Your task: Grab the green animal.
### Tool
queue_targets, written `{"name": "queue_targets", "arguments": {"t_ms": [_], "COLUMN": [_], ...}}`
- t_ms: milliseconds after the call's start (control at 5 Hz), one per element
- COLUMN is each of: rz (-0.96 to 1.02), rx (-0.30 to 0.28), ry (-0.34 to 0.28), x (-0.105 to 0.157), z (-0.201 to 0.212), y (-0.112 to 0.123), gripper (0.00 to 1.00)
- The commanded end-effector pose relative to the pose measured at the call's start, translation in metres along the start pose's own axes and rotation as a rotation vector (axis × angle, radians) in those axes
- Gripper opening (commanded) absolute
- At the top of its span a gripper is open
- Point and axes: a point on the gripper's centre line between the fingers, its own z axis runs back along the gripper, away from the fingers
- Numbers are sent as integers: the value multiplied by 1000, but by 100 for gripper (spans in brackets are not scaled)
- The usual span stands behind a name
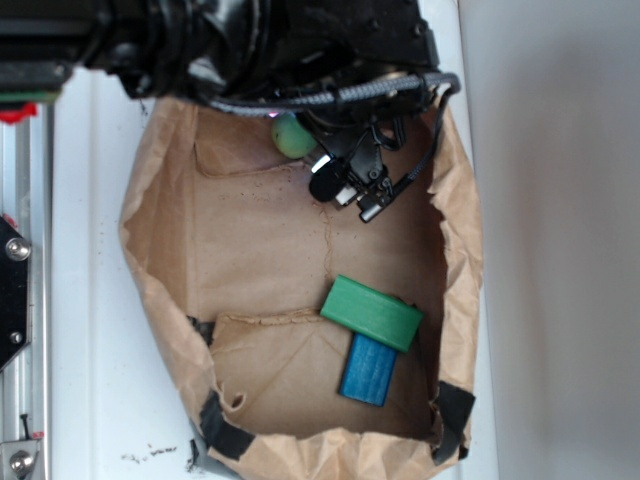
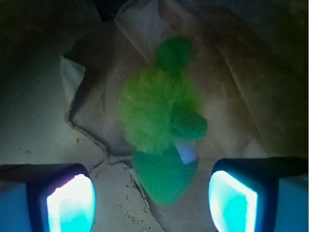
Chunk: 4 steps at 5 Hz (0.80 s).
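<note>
Two glowing cyan fingertip pads (image 2: 71, 202) fill the bottom corners of the wrist view, set wide apart with nothing between them: the gripper (image 2: 149, 203) is spread open. Just beyond the pads, centred in the gap, lies the green animal (image 2: 161, 121), a plush toy resting on the crumpled brown paper bag (image 2: 251, 87). Its long axis runs from near to far, round green head nearest the pads, fuzzy yellow-green body behind. Seen from outside, the toy sits at the bag's far end beneath the arm, well apart from the green block (image 1: 372, 312) and blue block (image 1: 367, 370).
</note>
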Motion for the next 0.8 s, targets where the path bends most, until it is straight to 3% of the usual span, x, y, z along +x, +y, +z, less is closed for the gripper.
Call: {"name": "queue_targets", "arguments": {"t_ms": [0,200,400,600], "rz": [106,85,79,66], "rx": [126,124,109,98], "ry": [-109,-153,-182,-180], "x": [54,48,44,42], "z": [-40,-35,-33,-27], "y": [0,-3,-2,-2], "gripper": [100,100,0,0]}}
